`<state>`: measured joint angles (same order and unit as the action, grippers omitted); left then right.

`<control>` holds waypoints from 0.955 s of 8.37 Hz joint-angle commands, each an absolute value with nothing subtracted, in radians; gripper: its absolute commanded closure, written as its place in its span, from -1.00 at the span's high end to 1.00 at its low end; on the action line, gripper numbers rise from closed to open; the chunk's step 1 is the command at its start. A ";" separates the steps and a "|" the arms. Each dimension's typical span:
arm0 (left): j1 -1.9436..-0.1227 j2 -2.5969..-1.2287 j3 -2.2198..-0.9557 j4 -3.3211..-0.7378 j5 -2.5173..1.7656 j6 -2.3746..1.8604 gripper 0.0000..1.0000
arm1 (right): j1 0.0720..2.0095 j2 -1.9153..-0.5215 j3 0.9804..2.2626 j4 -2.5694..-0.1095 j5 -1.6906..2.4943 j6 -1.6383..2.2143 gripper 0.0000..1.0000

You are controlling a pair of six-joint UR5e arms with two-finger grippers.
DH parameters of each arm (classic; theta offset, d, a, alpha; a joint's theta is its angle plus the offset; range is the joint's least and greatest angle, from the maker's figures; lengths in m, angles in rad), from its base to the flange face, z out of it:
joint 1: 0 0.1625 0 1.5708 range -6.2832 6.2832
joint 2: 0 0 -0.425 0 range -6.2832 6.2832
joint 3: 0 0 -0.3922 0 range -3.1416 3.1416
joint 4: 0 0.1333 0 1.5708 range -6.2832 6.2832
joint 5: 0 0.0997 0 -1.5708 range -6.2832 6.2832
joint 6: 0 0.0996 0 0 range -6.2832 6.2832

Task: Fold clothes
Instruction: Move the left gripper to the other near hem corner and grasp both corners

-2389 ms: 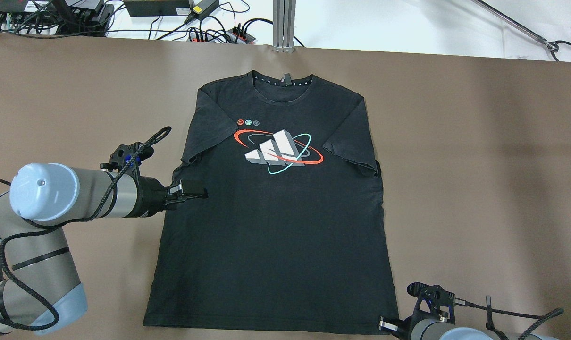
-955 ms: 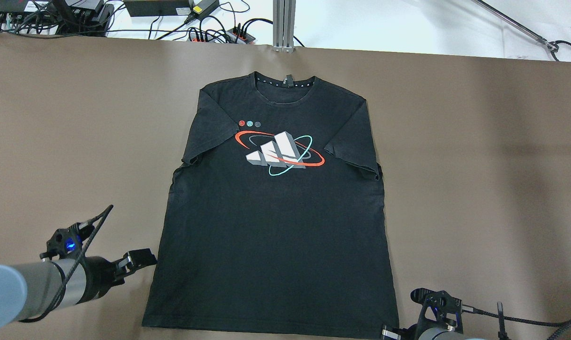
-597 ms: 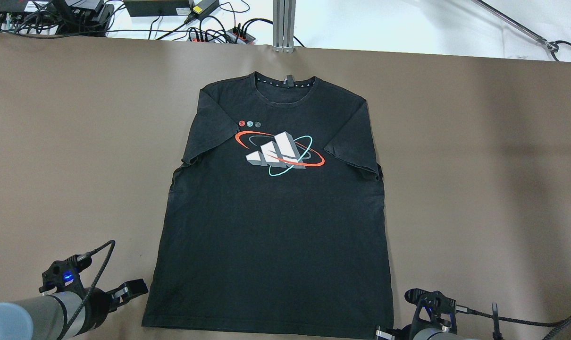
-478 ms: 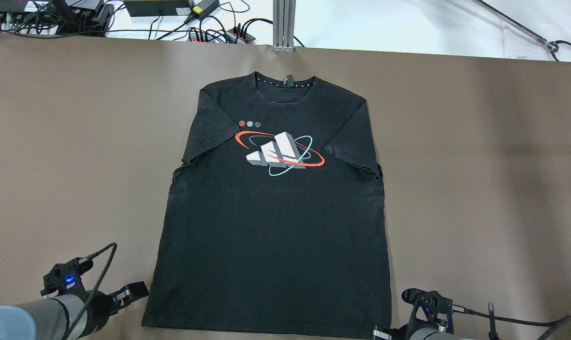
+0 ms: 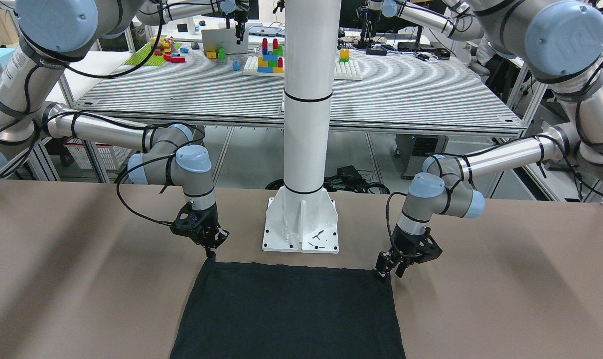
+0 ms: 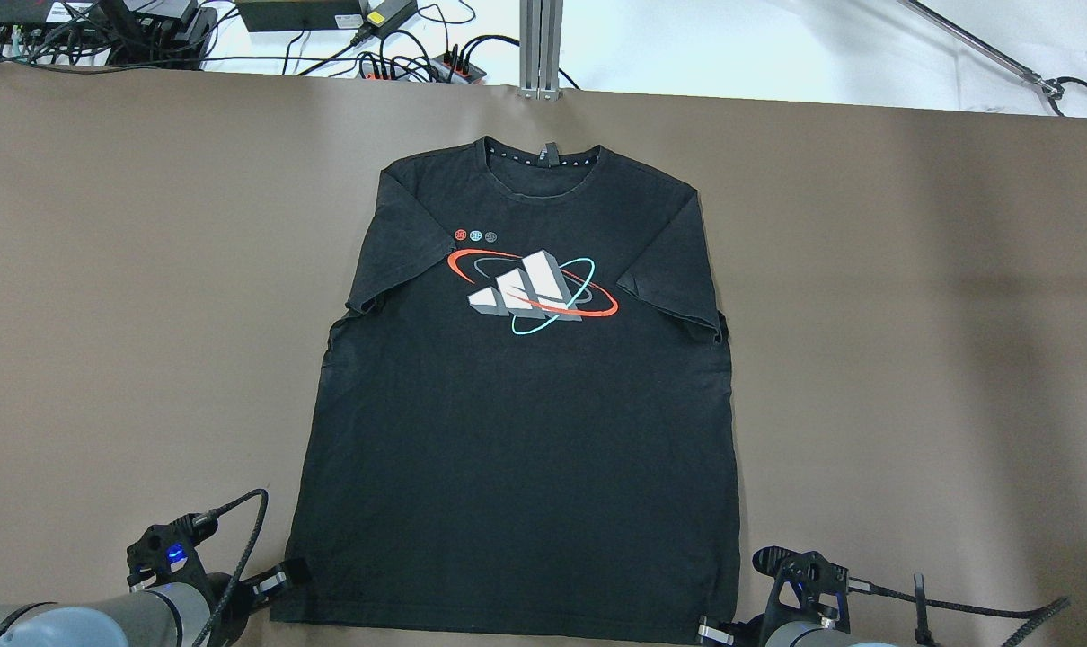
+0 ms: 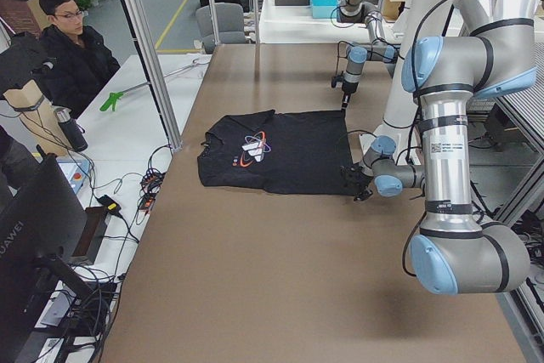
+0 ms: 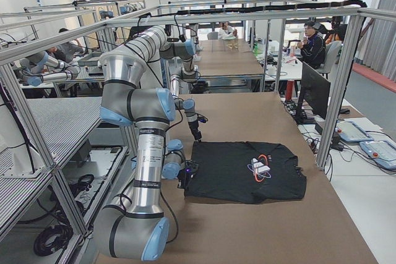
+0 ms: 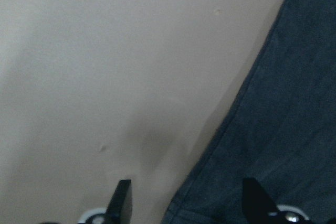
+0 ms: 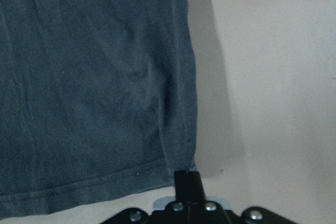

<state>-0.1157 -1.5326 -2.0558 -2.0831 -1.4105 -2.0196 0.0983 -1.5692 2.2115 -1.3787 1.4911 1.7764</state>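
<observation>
My left gripper is low over the brown table, at the near left corner of the black T-shirt. Its jaws stand apart and hold nothing. In my left wrist camera one finger is over the bare table and the other is over the cloth, so the side edge of the shirt runs between them. The shirt lies flat and spread out, front side up, with the collar at the far side from me and the hem on my side. The left sleeve lies slanted on top of the body. On the chest there is a print of white bars crossed by a red ring and a turquoise ring, and three small dots are just above it to the left. On my side of the hem, the base of the white pillar stands between my two grippers, with a narrow strip of table between it and the cloth. The right sleeve is slanted in the same way. My right gripper is at the near right corner of the hem. Its jaws are pressed together on this corner, and in my right wrist camera a ridge of cloth runs straight into them.
</observation>
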 commanded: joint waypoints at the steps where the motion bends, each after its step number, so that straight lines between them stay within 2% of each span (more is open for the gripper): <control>1: -0.114 -1.539 -2.052 -2.082 -1.407 -2.020 0.18 | 0.098 -1.568 2.210 -1.379 1.491 1.776 -1.00; 4: -0.085 -1.539 -2.127 -1.959 -1.408 -2.023 0.16 | 0.098 -1.566 2.215 -1.379 1.491 1.776 -1.00; 8: -0.060 -1.540 -2.114 -1.953 -1.404 -2.040 0.14 | 0.098 -1.566 2.210 -1.379 1.491 1.776 -1.00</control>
